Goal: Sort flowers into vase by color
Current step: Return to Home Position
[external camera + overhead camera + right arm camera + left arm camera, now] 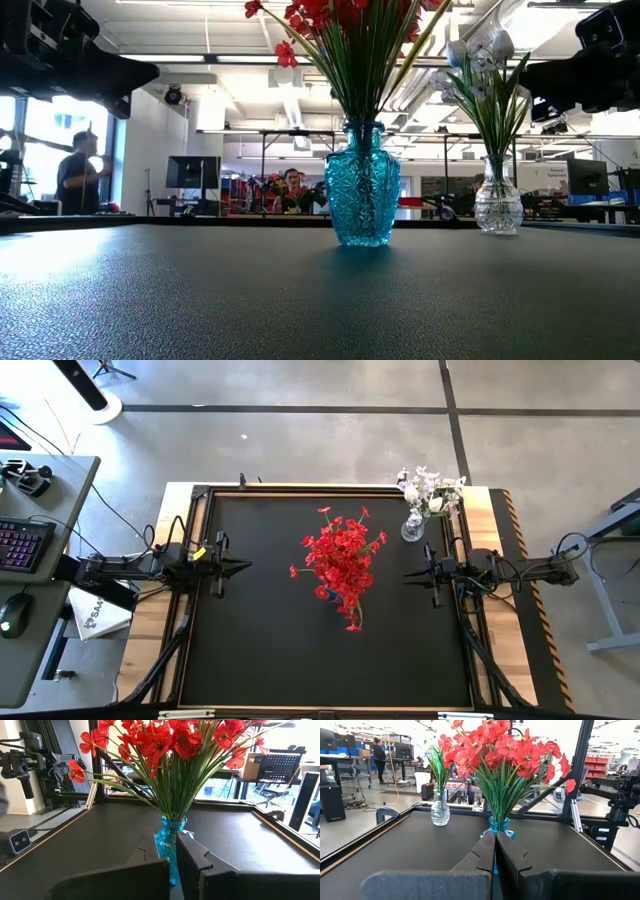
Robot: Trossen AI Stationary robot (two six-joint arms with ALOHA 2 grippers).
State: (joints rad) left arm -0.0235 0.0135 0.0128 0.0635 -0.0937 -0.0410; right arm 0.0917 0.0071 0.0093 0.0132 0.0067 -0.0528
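low view: red flowers (350, 60) tops cut off | left wrist view: blue vase (499, 825) base behind left gripper (495, 838)

The tabletop (200, 300) is matt black with a fine pebbled grain, edged by pale bare wood (500, 640). The blue vase (362, 185) is glossy faceted glass. Near it, the smaller vase (497, 205) is clear ribbed glass.

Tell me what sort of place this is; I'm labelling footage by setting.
Probably a robotics lab: left arm and right arm parked at a framed table, keyboard desk beside, concrete floor.
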